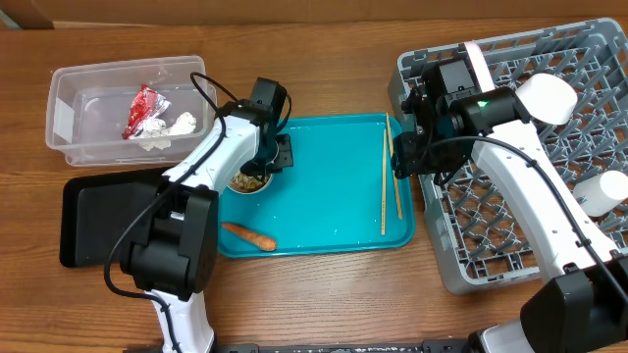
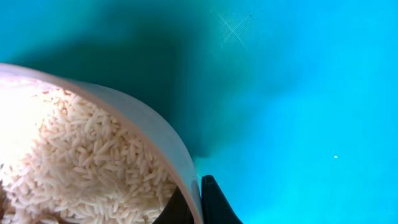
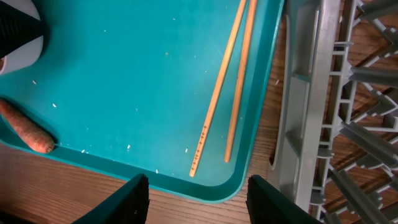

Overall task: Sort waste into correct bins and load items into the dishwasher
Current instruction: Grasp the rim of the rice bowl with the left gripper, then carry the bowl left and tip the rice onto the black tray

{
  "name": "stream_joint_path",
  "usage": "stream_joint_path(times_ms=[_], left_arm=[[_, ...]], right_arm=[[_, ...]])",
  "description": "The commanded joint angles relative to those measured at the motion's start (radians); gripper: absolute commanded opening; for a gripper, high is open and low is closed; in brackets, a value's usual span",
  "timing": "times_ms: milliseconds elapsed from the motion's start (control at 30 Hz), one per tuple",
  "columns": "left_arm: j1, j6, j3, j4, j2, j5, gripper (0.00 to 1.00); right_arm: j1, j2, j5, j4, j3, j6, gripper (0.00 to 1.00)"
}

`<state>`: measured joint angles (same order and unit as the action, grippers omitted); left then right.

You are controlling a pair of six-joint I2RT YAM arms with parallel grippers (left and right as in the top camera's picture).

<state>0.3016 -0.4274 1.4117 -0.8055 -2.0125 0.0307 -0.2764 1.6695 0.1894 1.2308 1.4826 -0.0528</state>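
A small white bowl (image 1: pixel 247 183) holding beige food scraps (image 2: pixel 81 162) sits at the left of the teal tray (image 1: pixel 334 147). My left gripper (image 1: pixel 260 169) is shut on the bowl's rim (image 2: pixel 143 118), one finger inside and one outside (image 2: pixel 198 190). An orange carrot piece (image 1: pixel 247 235) lies at the tray's front left, and the chopsticks (image 1: pixel 390 181) lie along its right side. My right gripper (image 3: pixel 202 205) stands open and empty above the tray's right edge, beside the grey dish rack (image 1: pixel 442 245). The clear tub (image 1: pixel 69 108) holds the red wrapper (image 1: pixel 142 110) and the white tissue (image 1: pixel 175 127).
The black tray (image 1: pixel 93 221) lies at the front left, partly under my left arm. A white cup (image 1: pixel 546 98) and another white item (image 1: pixel 601 191) sit in the rack. The right wrist view shows the chopsticks (image 3: pixel 224 93), the carrot (image 3: pixel 25 130) and the rack wall (image 3: pixel 298 112).
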Motion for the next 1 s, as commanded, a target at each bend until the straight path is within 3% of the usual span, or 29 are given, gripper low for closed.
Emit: stream_joint_path(times_ms=[0,367,700,967], left_arm=[[0.0,0.0,0.019,-0.015,-0.014,0.04,0.04],[0.0,-0.016,0.169,-0.249,0.005,-0.015,0.04],[-0.015,-0.027,0.167,-0.391,0.149,-0.042,0.04],[-0.132,-0.02,0.09,-0.431,0.323,-0.039,0.04]], right_arm=[[0.0,0.008,-0.01,-0.002,-0.004,-0.007,0.53],[0.0,0.008,-0.01,-0.001,-0.004,-0.006,0.53],[0.003,0.008,-0.027,0.009,-0.004,-0.002,0.53],[0.003,0.008,-0.044,0.011,-0.004,-0.002,0.53]])
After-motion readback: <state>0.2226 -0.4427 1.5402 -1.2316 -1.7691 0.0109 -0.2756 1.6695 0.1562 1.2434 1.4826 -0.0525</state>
